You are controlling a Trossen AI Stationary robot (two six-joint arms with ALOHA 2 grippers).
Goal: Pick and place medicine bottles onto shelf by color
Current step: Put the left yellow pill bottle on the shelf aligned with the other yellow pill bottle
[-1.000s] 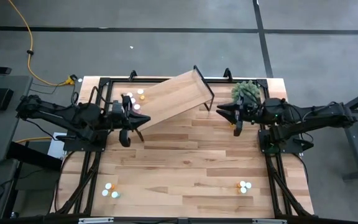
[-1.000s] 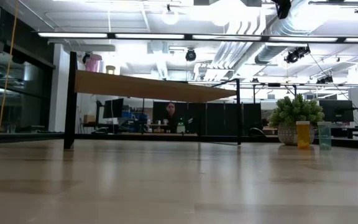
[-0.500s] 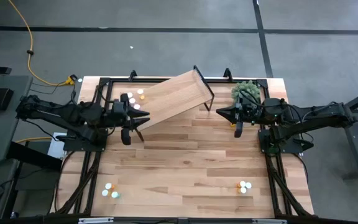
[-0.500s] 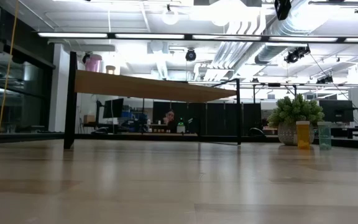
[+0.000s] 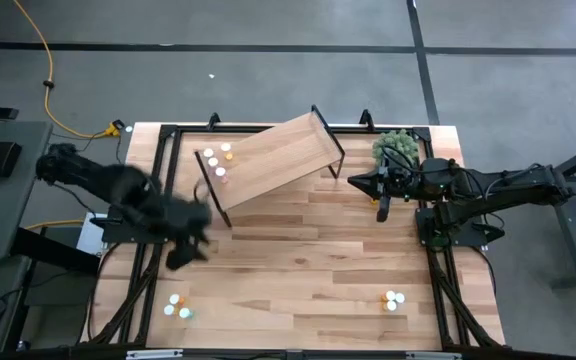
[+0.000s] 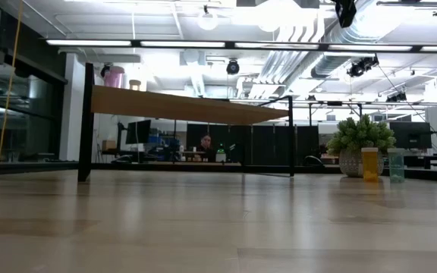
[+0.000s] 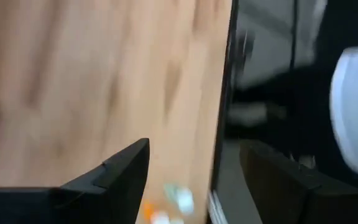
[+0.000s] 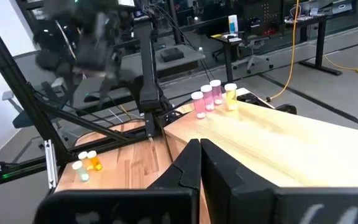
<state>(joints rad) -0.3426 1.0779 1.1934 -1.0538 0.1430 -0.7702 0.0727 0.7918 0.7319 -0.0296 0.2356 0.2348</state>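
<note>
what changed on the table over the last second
The left gripper drew back from the left end of the shelf and swung away toward the near left of the table, jaws open. A pink bottle stands with three others on the shelf. The right gripper, shut, stayed by the plant; the bottles near the front edge did not move.

Bright, even ceiling light; motion blur on one arm.
Overhead tube lights (image 6: 226, 45) glare at twelve o'clock in the low view. The left arm (image 5: 158, 215) smears at nine o'clock from above; its wrist picture is wholly blurred. Shadows stay faint.
</note>
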